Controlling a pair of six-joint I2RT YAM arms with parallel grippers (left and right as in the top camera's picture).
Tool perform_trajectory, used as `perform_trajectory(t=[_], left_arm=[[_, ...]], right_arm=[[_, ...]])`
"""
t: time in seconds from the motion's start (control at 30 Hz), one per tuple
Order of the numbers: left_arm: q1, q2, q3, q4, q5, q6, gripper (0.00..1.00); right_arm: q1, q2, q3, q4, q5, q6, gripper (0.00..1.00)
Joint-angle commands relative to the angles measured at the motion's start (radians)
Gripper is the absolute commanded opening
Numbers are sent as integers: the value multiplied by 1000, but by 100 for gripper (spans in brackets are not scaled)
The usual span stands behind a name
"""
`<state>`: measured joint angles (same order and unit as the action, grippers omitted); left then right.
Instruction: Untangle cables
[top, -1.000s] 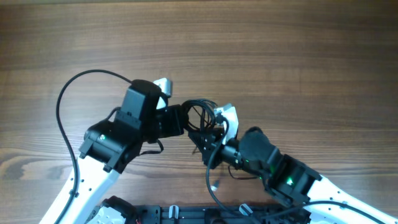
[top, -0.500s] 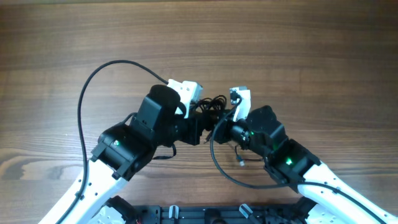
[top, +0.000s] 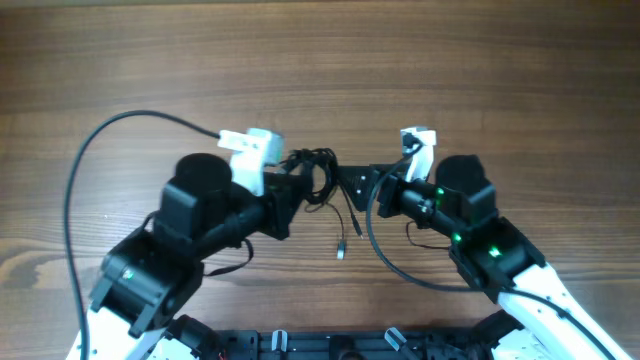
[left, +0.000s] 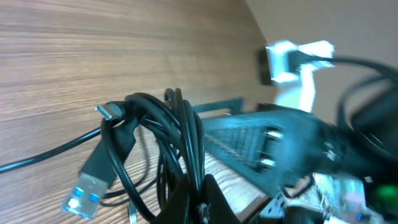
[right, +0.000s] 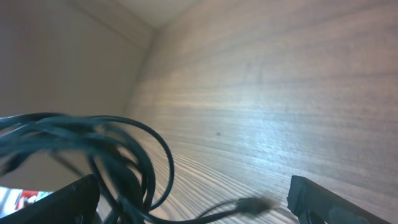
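Clamped together, the left pincer (top: 298, 188) held the cables (top: 313, 166) just left of the middle of the overhead view, its fingers pinched on the tangled bundle. In the left wrist view the same pincer (left: 198, 202) showed at the bottom edge. The cables (left: 177, 134) rose from it as several black loops folded over one another. A plug with a blue tip (left: 86, 188) hung at the lower left of that view, and a small silver connector (left: 107, 111) stuck out at the bundle's upper left. The right pincer (top: 354, 185) stood just right of the bundle in the overhead view. Whether it touched a strand could not be told. In the right wrist view its two fingers (right: 71, 199) sat at the lower corners, spread wide apart, with blurred cables (right: 106, 146) looping across the left half. One strand dropped from the bundle toward the lower middle of the overhead view and ended in a small plug (top: 341, 252) over the wooden table (top: 480, 60). Whether that plug rested on the wood could not be told.
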<state>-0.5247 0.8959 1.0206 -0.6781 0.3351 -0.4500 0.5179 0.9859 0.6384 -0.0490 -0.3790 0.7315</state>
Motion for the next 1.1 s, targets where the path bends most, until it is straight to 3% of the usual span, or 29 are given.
perform_trajectory(t=[0.0,0.07,0.17,0.27,0.47,0.5,0.53,0.57,0.6,0.63,0.67,0.73,0.87,0.93,1.0,1.03,1.07], left_arm=[[48,2,14,-3,-29,-60,4],[47,4,14,-5,-27,-58,4],[46,3,14,-16,149,144,4],[46,8,14,-34,296,288,4],[46,68,14,-32,430,290,4],[46,85,14,-31,460,290,4],[46,101,14,-29,486,290,4],[45,115,14,-29,494,290,4],[45,127,14,-30,494,289,4],[45,135,14,-30,490,289,4],[45,142,14,-29,478,287,4],[46,145,14,-39,364,239,4],[90,124,14,-103,-22,-12,4],[122,111,14,-129,-110,-90,4],[168,103,14,-166,-188,-222,24],[189,103,14,-179,-195,-281,48],[199,104,14,-185,-194,-321,65]], right_arm=[[-18,-95,9,-1,-32,-98,100],[-18,-113,9,-7,-19,-118,100],[-18,-133,9,-20,-25,-246,100],[-18,-127,9,-15,-149,-410,96],[-18,-71,9,60,-378,-509,91],[-18,-48,8,77,-389,-512,86],[-18,-27,9,84,-388,-520,74],[-18,-6,9,90,-384,-522,52],[-18,9,9,95,-381,-519,22],[-18,22,9,100,-382,-516,7],[-18,31,9,101,-381,-499,4],[-18,35,9,101,-378,-429,4],[-62,4,9,97,-323,-302,4],[-94,-12,9,84,-280,-240,4],[-133,-25,9,38,-182,-81,4],[-145,-25,9,18,-153,-17,4],[-153,-25,8,-4,-129,54,4]])
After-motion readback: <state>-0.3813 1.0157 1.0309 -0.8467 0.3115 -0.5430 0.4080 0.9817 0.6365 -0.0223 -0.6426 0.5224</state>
